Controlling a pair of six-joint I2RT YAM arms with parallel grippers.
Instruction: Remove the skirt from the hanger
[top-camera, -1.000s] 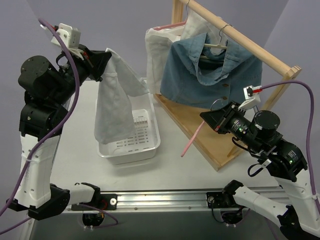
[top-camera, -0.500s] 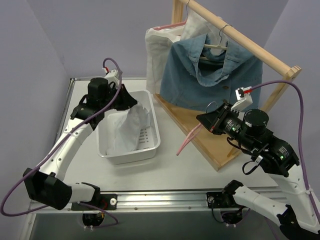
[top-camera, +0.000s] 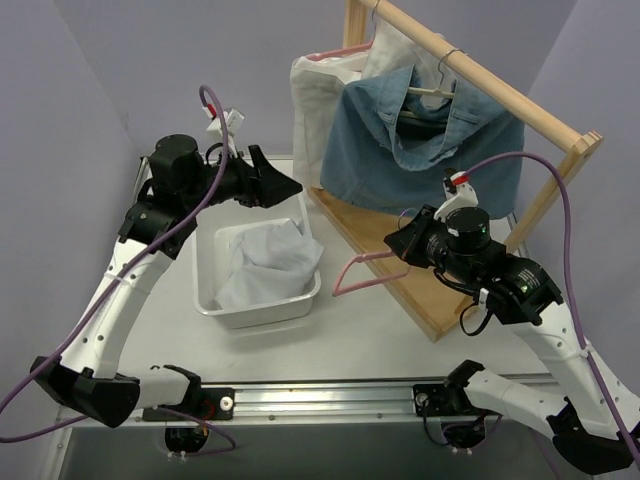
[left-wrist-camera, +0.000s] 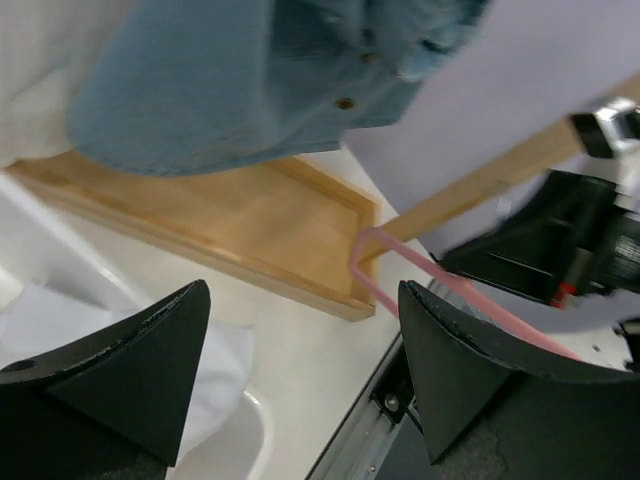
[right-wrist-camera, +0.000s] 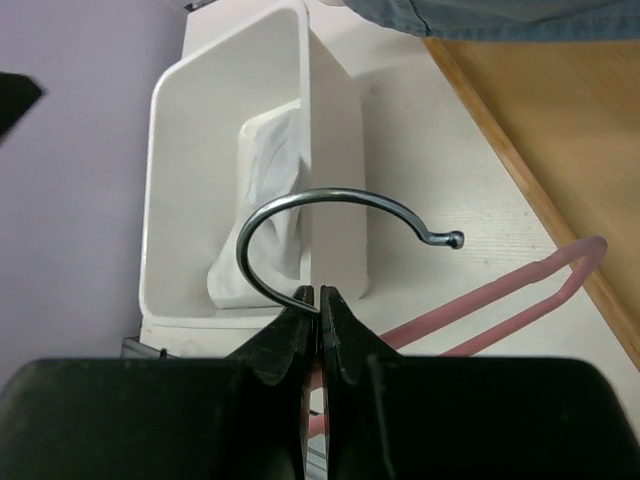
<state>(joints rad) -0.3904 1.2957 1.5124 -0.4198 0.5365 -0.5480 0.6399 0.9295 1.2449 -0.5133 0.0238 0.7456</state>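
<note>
Over the table's far left corner, from above: hovering with left jaws spread wide and empty above the white bin (top-camera: 250, 310), the skirt (top-camera: 268, 262) lying crumpled inside. Left wrist: showing jaws gaping, the pink hanger (left-wrist-camera: 357, 262) beyond. Right wrist: pinching the hanger's metal hook (right-wrist-camera: 330, 194) with right jaws closed tight.

Fig.: my work cell, seen from above. Walls (top-camera: 200, 60): plain lilac, back and L side meeting in a corner beyond the table's far-L end, w/ a third wall on my R. Table (top-camera: 370, 330): matte white top, silver metal rail (top-camera: 330, 398) along the near edge. Furniture: one pale wooden rack (top-camera: 520, 95) at far R, top bar slanting, its flat base board (top-camera: 425, 305) resting on the tabletop. Light: even, soft shadows only.
</note>
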